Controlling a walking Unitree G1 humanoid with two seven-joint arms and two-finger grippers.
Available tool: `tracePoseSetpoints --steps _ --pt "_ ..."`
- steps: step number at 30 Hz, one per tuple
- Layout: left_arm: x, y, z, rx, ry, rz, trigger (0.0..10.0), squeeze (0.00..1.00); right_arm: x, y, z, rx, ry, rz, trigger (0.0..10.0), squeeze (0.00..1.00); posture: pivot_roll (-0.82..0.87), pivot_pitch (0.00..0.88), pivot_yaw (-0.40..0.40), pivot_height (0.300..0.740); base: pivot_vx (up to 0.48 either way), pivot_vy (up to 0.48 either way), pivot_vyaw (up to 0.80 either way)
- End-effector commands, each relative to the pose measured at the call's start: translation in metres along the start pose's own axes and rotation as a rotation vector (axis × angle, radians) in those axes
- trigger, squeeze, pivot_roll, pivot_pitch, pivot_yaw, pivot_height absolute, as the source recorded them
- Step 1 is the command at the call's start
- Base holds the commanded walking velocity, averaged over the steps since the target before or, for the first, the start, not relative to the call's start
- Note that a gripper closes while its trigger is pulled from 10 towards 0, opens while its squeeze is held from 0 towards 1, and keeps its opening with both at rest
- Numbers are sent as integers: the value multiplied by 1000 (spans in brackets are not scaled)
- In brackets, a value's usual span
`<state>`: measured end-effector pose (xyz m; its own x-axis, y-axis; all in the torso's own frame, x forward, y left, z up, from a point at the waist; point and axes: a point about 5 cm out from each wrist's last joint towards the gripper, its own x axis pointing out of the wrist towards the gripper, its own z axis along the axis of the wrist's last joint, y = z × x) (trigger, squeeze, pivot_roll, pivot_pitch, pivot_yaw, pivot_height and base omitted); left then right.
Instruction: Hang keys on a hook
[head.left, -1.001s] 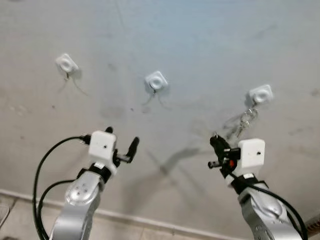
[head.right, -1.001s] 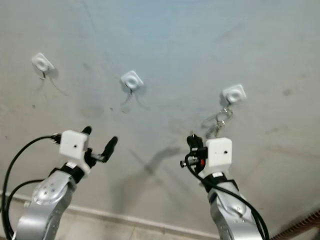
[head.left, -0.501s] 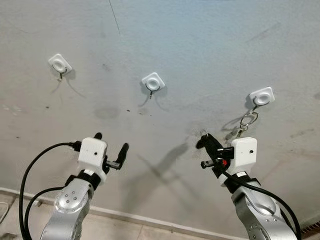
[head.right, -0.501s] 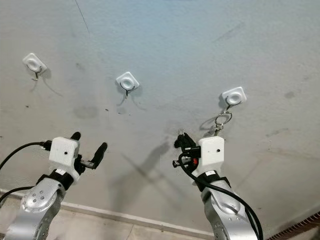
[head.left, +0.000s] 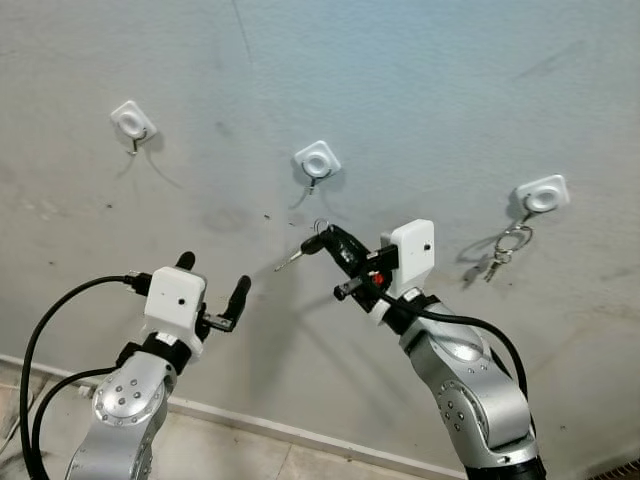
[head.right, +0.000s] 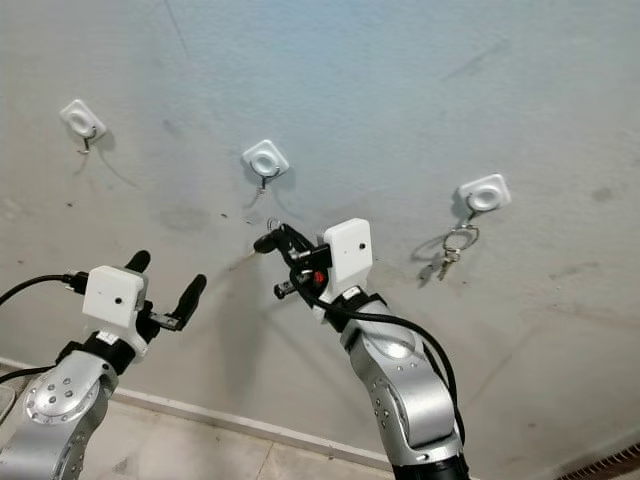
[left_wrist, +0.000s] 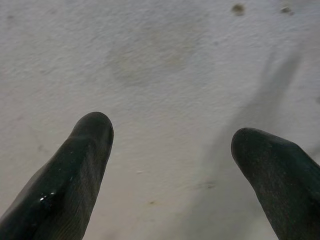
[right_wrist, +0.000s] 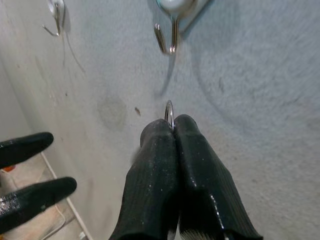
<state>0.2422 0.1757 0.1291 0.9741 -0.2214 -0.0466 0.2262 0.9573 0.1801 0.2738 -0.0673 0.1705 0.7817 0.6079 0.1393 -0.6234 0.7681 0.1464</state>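
Observation:
Three white hooks sit in a row on the grey wall: left hook (head.left: 133, 122), middle hook (head.left: 317, 162), right hook (head.left: 542, 195). A bunch of keys (head.left: 505, 249) hangs from the right hook. My right gripper (head.left: 319, 240) is just below the middle hook, shut on a metal key ring (right_wrist: 169, 114), and a key (head.left: 289, 261) dangles from it towards the left. In the right wrist view the ring's top pokes out between the pressed fingertips, a short way under the middle hook's wire (right_wrist: 167, 41). My left gripper (head.left: 212, 279) is lower left, open and holding nothing, facing the wall.
A pale baseboard (head.left: 260, 425) runs along the foot of the wall, with floor tiles (head.left: 220, 460) below it. Black cables (head.left: 50, 330) loop from my left wrist. Bare wall lies between the hooks.
My right gripper has swung left and up, from under the right hook to just under the middle hook. The left arm has moved a short way. The view has shifted a little.

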Motion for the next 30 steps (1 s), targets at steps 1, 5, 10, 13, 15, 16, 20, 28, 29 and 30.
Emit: tracePoseSetpoints --steps 1,5,10,13,15,16,20,28,29,30 --pt "0 0 1 6 5 7 10000 0 2 -3 4 2 -22 -13 10000 0 242 0 -67 740 0 0 0" --pt "0 -3 1 3 1 -2 10000 0 7 2 7 27 -51 5 10000 0 243 0 -69 740 0 0 0" --pt "5 -5 7 17 -26 -29 10000 0 20 5 19 56 -107 48 10000 0 238 0 -65 740 0 0 0" --pt "8 -9 13 20 -51 -49 10000 0 20 4 20 53 -112 57 10000 0 237 0 -65 740 0 0 0" --pt "10 -13 20 30 -82 -74 10000 0 20 3 22 51 -115 74 10000 0 236 0 -65 740 0 0 0" --pt "12 -17 26 36 -105 -93 10000 0 20 2 24 49 -120 87 10000 0 236 0 -66 740 0 0 0" --pt "16 -22 35 28 -132 -128 10000 0 22 1 28 45 -130 129 10000 0 236 0 -66 740 0 0 0" --pt "16 -25 37 14 -131 -150 10000 0 24 2 31 45 -144 172 10000 0 240 0 -67 740 0 0 0" --pt "15 -26 36 12 -129 -154 10000 0 25 3 33 45 -149 184 10000 0 240 0 -68 740 0 0 0" --pt "15 -26 36 12 -129 -154 10000 0 25 3 33 45 -149 184 10000 0 240 0 -68 740 0 0 0"
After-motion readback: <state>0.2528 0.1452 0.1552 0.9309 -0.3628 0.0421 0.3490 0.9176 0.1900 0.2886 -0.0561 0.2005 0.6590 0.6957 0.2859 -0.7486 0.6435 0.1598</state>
